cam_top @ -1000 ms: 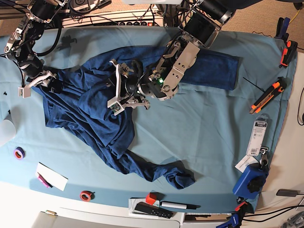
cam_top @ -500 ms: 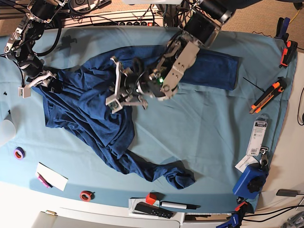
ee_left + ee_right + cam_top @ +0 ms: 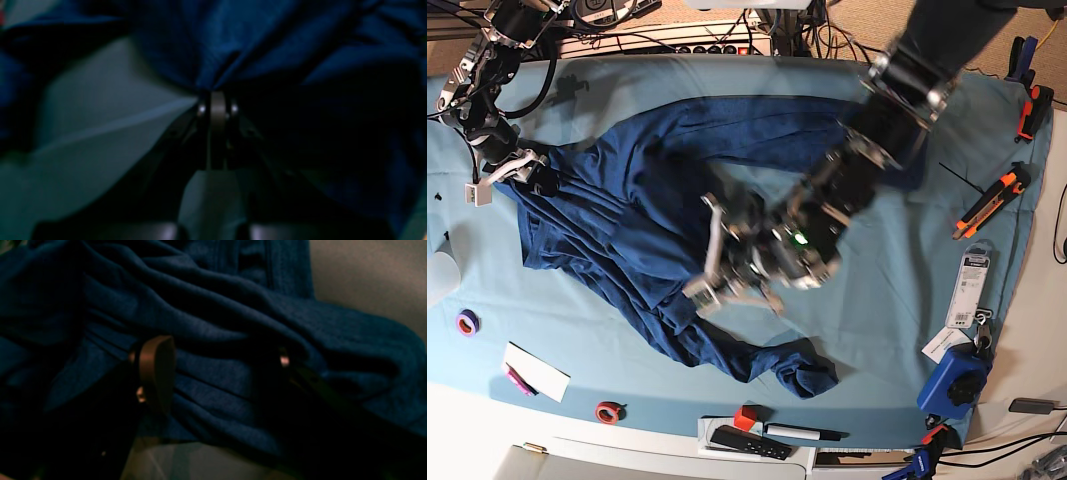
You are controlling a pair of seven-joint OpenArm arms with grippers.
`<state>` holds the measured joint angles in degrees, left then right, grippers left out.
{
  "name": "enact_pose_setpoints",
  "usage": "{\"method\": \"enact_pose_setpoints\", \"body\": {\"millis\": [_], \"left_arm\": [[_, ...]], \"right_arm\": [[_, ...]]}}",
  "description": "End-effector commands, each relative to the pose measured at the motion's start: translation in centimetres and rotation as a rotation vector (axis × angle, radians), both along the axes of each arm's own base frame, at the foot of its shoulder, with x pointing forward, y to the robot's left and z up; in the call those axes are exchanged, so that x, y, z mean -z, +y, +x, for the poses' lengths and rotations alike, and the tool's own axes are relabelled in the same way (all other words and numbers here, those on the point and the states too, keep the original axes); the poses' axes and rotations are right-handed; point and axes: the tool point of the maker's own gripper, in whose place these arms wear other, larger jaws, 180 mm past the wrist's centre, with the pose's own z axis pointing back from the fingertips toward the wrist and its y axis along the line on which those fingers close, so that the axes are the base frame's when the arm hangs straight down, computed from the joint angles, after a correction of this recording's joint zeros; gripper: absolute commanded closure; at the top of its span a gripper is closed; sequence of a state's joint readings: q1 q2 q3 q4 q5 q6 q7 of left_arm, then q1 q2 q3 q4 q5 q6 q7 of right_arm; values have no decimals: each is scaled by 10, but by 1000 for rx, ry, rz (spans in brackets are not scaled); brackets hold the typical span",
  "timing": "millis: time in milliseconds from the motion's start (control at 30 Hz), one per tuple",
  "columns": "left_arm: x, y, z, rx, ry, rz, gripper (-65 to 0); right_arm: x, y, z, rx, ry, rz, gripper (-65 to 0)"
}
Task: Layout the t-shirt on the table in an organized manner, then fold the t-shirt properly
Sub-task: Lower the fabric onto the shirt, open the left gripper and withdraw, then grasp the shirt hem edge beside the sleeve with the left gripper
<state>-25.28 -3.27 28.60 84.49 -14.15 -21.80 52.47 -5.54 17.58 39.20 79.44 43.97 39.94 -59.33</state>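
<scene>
T-shirt (image 3: 617,220) knit is soft, limp; my left gripper (image 3: 217,100) pinches a fold tight, my right gripper (image 3: 220,366) gapes wide, straddling hem ridges, holding nothing.

Plain dark navy t-shirt (image 3: 617,220) on smooth light teal table (image 3: 877,270), white-edged

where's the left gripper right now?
Base view: the left gripper is near the middle of the table, shut on a pinched fold of the t-shirt, just above the sleeve trailing toward the near edge.
</scene>
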Motion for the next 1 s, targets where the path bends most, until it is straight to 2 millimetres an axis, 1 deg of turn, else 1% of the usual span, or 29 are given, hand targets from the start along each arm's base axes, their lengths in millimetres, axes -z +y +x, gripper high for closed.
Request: {"method": "enact_pose_setpoints", "body": {"millis": [0, 100, 200, 333, 400, 500, 533, 600, 667, 700, 767, 800, 833, 867, 967], "left_arm": [[-22, 6, 18, -20, -63, -20, 0], [-32, 38, 40, -83, -97, -2, 0], [-48, 76, 65, -156, -140, 10, 0], [-82, 136, 97, -282, -211, 5, 0], [-101, 162, 109, -341, -239, -19, 0], [-125, 185, 117, -380, -255, -91, 0], [-131, 190, 118, -384, -257, -111, 0], [-137, 195, 117, -374, -253, -136, 0], [-134, 194, 111, -345, -228, -149, 0], [-130, 193, 108, -338, -202, -152, -58], [-115, 191, 99, -321, -145, -141, -224], [-106, 191, 94, -313, -115, -129, -296], [-96, 191, 89, -312, -83, -118, -347], [-86, 191, 84, -314, -54, -109, -371], [-51, 193, 65, -319, 23, -92, -373]], "right_arm": [[-12, -6, 7, 1, -36, -19, -370], [-12, -6, 7, 0, -35, -19, -370], [-12, -6, 7, 0, -35, -19, -370], [-12, -6, 7, 1, -36, -19, -370], [-12, -6, 7, 1, -36, -19, -370], [-12, -6, 7, 1, -36, -19, -370], [-12, -6, 7, 1, -36, -19, -370], [-12, -6, 7, 0, -35, -19, -370], [-12, -6, 7, 0, -35, -19, -370], [-12, -6, 7, 0, -35, -19, -370], [-12, -6, 7, 0, -35, -19, -370], [-12, -6, 7, 0, -35, -19, -370], [-12, -6, 7, 0, -35, -19, -370], [-12, -6, 7, 0, -35, -19, -370], [-12, -6, 7, 0, -35, -19, -370]]}}
